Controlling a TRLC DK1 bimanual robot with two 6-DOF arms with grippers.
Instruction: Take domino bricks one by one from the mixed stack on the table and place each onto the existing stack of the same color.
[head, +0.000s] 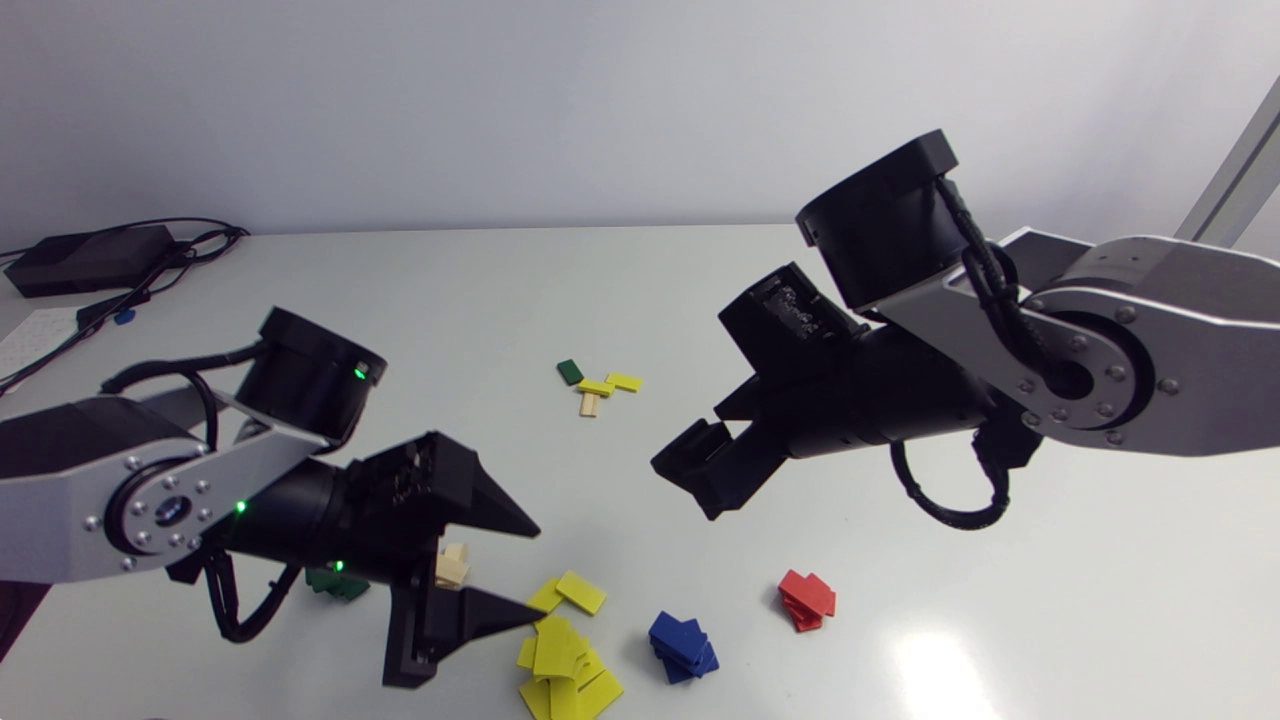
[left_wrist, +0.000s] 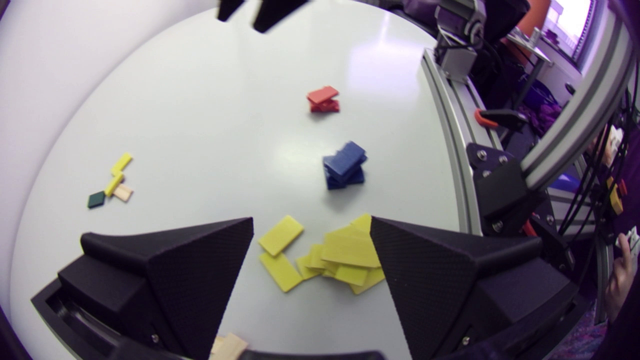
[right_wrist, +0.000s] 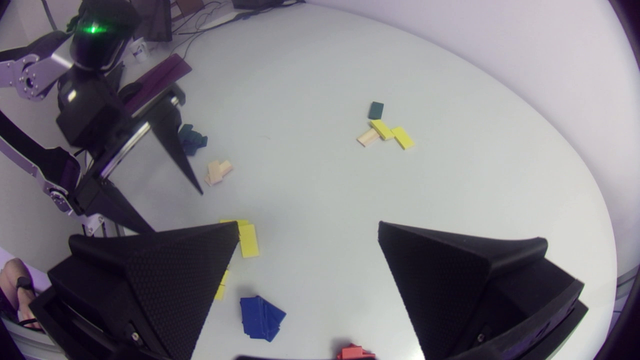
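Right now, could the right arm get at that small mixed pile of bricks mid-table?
Probably yes: the right end effector hovers open and empty near the mixed pile, with only bare table between them.

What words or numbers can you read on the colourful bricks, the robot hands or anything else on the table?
No text can be read anywhere.
The yellow pile, blue stack, red stack and mixed stack: plain faces, no dots, numbers or letters showing.
The left gripper and right gripper: black, with pale marking on the right one, too blurred to read.
The pale sheet at the table's far corner: may carry print, too small to read.
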